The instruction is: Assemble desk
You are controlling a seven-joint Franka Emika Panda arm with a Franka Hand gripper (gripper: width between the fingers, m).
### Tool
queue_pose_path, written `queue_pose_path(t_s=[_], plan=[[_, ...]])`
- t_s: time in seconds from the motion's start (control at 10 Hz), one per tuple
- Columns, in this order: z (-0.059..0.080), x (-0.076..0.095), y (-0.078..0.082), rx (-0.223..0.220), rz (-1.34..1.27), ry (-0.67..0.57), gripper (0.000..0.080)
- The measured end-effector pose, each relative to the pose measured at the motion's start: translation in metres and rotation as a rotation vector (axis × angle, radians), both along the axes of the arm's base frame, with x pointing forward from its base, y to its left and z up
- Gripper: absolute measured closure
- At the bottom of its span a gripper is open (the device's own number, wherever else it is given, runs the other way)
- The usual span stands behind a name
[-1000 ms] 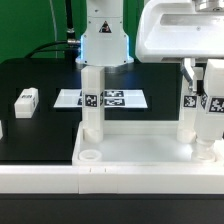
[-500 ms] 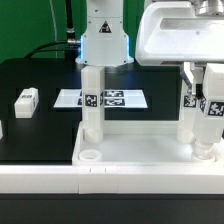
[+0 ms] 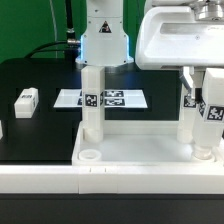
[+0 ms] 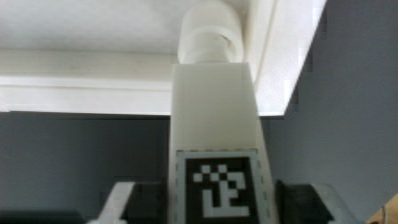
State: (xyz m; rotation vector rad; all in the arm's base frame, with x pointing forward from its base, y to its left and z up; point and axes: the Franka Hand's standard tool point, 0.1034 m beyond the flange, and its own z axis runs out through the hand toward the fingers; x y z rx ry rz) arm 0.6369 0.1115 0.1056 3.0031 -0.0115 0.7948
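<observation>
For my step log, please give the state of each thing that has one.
White plastic tray-like tabletop: flat, one near socket empty.
White block leg at the exterior view's left: upright on tabletop.
Ungripped leg at the exterior view's right: upright on tabletop.
Gripped leg: tilted on tabletop.
Loose leg: lying on black table.
Gripper: shut on gripped leg.

You find the tabletop [image 3: 140, 148] lying on the table [image 3: 40, 130], with the marker board [image 3: 120, 99] behind it. On the tabletop one leg [image 3: 92, 95] stands at the exterior view's left, a second leg [image 3: 187, 110] at its right, and a third leg [image 3: 209, 125] is tilted just in front of the second. A loose leg [image 3: 26, 99] lies on the table, well apart to the exterior view's left.
</observation>
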Motion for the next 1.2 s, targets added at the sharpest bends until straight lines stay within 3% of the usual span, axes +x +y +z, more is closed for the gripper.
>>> queue_pose_path(t_s=[0.8, 0.9, 1.0, 1.1, 1.2], plan=[[0.0006, 0.0016, 0.0019, 0.0, 0.006, -0.019, 0.0512], [0.0007, 0.0016, 0.0019, 0.0, 0.006, -0.019, 0.0439], [0.0007, 0.0016, 0.0019, 0.0, 0.006, -0.019, 0.0439], [0.0007, 0.0017, 0.0019, 0.0, 0.006, -0.019, 0.0254], [0.0007, 0.0017, 0.0019, 0.0, 0.006, -0.019, 0.0254]])
